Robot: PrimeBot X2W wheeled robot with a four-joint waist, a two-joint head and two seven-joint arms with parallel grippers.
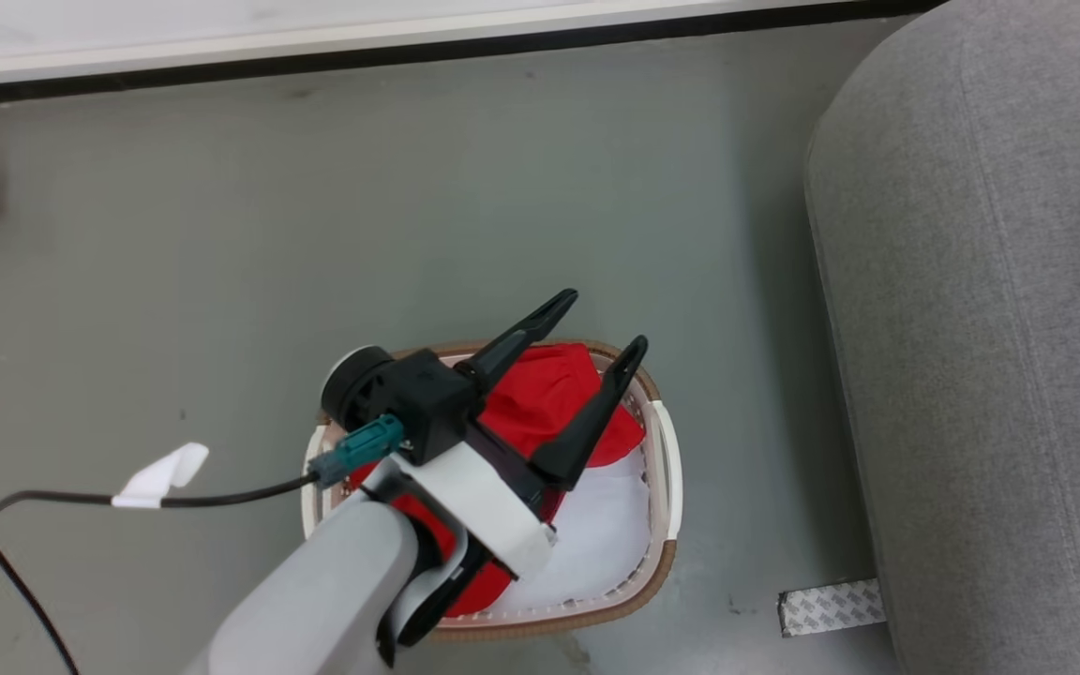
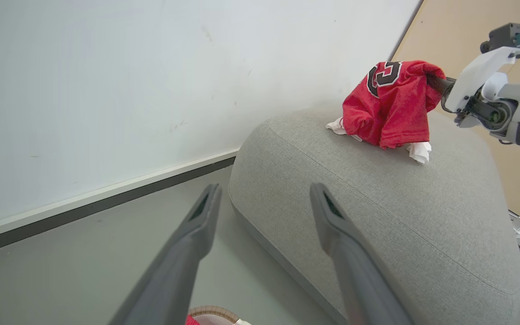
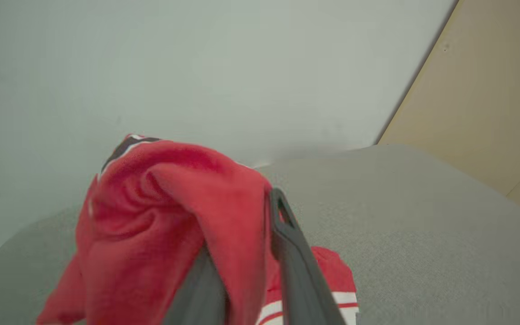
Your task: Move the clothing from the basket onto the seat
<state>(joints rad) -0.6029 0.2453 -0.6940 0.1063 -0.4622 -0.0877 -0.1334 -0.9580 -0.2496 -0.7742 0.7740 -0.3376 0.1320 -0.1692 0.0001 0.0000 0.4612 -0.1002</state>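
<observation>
Showing two red garments at different stages of the transfer. The right jaws are starting to open on a bunched fold of the jersey [image 2: 388, 106]. Its lower folds hang from them and appear to reach the seat [image 2: 377, 225], beside a scrap of white cloth [image 2: 420, 151]. The left jaws stand wide apart, holding nothing, directly above the basket [image 1: 667, 487]. Below and between them lies the second red garment [image 1: 540, 394], crumpled at the end of the basket toward their tips. Handling, as judged: the fabric is light, limp and probably a little slick, not fragile. It will drape and trail rather than keep its shape, and a shallow pinch may slip. A raised ridge of the crumple just under the left jaws looks the best hold, taken deep enough to gather several layers while clearing the perforated wall.
</observation>
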